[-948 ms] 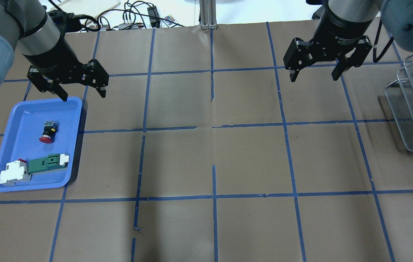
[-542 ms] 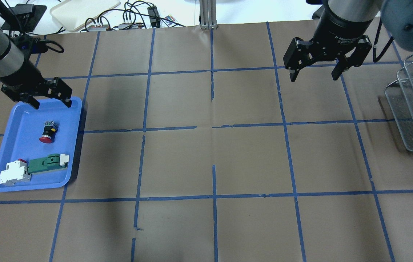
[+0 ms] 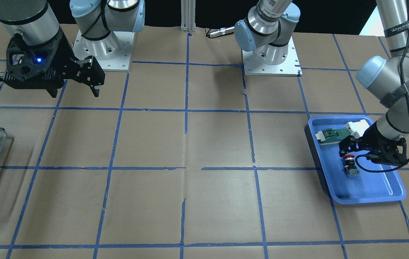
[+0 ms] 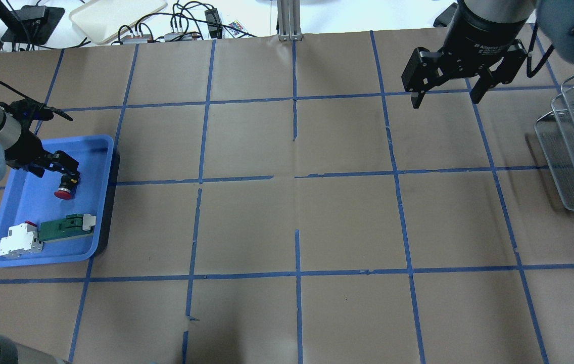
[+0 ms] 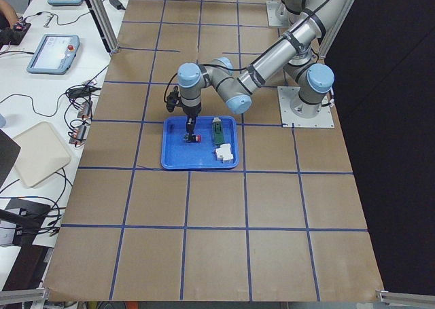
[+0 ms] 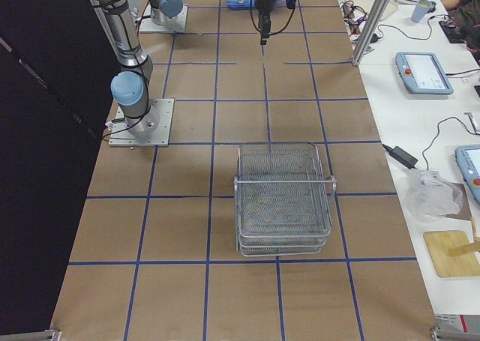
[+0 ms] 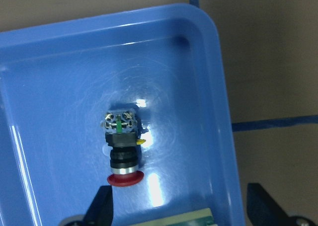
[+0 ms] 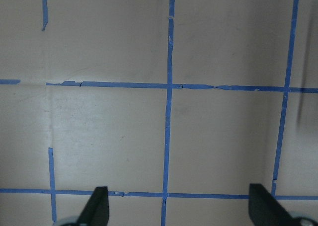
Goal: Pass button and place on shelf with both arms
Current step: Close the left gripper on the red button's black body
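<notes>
The small push-button switch with its red mushroom cap, black cylindrical body and silvery-blue terminal base point(image 7: 121, 149) lies on its side on the floor of a shallow blue plastic tray point(image 4: 29, 202). The tray sits in the left half of the brown-paper tabletop with its blue tape grid point(image 4: 347, 222), roughly midway between the robot's edge and the operators' edge. The button is in the part of the tray nearer the operators' edge, its red cap pointing toward the robot's edge and its terminals toward the operators' edge. At the tray's end nearer the robot's edge lies a green and white connector block with a small red part point(image 4: 59, 228), apart from the button. The left arm's black two-finger gripper point(image 4: 56, 172) is above the tray, fingers pointing down, right over the button. Its jaws are spread wide and grip nothing. In the wrist view the red cap lies just beside one fingertip point(image 7: 102, 208), with the other fingertip well off toward the tray's wall. That near finger does not touch the button. The right arm's black two-finger gripper point(image 4: 446, 101) hangs above bare paper in the right half of the table, toward the operators' edge, its jaws likewise wide apart and holding nothing. The silver metal wire rack with rounded corners and tiered baskets point(image 6: 285, 180) stands toward the table's right end, well apart from both grippers.
</notes>
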`<state>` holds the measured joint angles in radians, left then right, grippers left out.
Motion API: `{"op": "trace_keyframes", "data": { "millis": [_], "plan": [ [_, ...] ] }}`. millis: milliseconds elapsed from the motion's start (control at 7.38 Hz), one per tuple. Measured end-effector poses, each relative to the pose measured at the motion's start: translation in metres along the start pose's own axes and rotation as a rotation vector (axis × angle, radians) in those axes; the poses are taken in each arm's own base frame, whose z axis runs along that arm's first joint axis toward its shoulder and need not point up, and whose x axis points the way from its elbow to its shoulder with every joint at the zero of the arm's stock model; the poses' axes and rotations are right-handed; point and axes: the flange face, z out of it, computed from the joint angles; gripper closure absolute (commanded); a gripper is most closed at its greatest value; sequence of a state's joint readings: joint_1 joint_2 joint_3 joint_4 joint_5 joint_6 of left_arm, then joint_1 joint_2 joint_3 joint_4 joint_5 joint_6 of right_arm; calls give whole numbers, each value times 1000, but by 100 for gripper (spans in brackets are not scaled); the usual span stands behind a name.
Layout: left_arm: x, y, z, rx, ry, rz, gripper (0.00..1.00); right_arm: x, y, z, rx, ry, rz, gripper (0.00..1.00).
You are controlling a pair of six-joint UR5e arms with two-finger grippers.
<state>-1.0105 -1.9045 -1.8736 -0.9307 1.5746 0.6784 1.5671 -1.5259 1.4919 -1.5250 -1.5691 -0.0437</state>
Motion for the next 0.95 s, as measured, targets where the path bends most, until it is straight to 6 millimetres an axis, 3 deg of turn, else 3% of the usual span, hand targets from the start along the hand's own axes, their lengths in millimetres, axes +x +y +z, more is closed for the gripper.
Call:
{"op": "trace_keyframes", "data": {
  "millis": [135,271,406,542,677,812,948],
  "plan": [
    [-15,2,17,-18,11,-5,10,0,0,2,-5,0,3,0],
    [-22,2,32,-37,23,-9,28,0,1,3,-7,0,8,0],
    [-25,3,40,-49,32,-10,36,0,1,4,-11,0,10,0],
    [-25,4,44,-55,37,-8,37,-1,1,5,-11,-1,12,0],
    [-23,5,49,-62,42,-6,44,-1,1,5,-9,-1,14,0],
    [-23,6,52,-68,47,-5,75,-1,-1,6,-6,-1,16,0],
    [-22,6,54,-71,52,-3,99,-1,-2,7,-6,-1,17,0]
  ]
}}
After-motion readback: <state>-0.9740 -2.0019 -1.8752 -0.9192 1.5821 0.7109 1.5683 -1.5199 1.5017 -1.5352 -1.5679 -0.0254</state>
